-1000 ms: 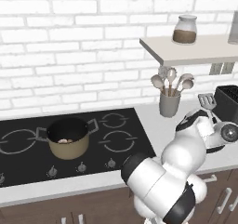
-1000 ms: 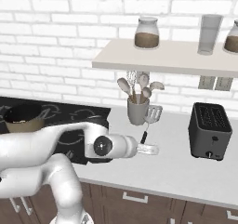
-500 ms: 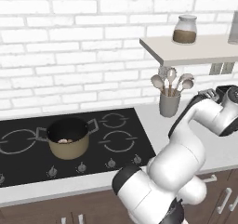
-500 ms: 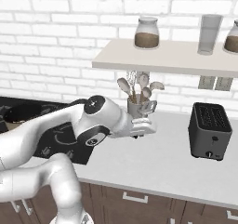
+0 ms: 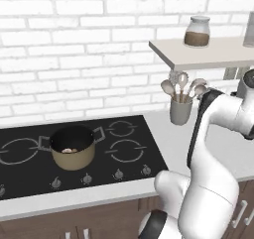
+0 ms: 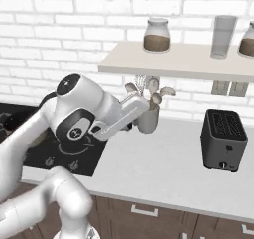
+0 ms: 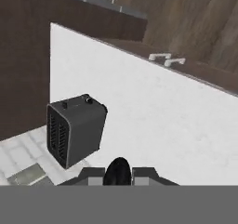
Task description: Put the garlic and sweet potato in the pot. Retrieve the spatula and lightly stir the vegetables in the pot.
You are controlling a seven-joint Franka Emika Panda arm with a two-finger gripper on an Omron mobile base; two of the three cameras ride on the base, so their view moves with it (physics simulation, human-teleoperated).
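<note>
The tan pot (image 5: 73,149) stands on the hob's middle burner. Inside it lie the vegetables (image 5: 69,150): an off-white garlic lump and a pinkish-brown sweet potato, touching each other. In the hand view my gripper (image 7: 118,174) holds a black rounded end between its fingers, which looks like the spatula handle (image 7: 118,170). The spatula's slotted head is hidden. In the right base view my hand hangs in the air just left of the utensil cup (image 6: 149,118), pointing toward the toaster (image 6: 223,139).
The grey utensil cup (image 5: 180,111) with pale spoons stands right of the black hob (image 5: 124,153). A shelf (image 6: 173,64) with a jar (image 6: 156,34) hangs above it. The dark toaster (image 7: 74,130) sits far right on the pale counter (image 6: 158,168).
My arm has risen from the counter beside the utensil cup and swung up in front of it. The spatula no longer lies on the counter.
</note>
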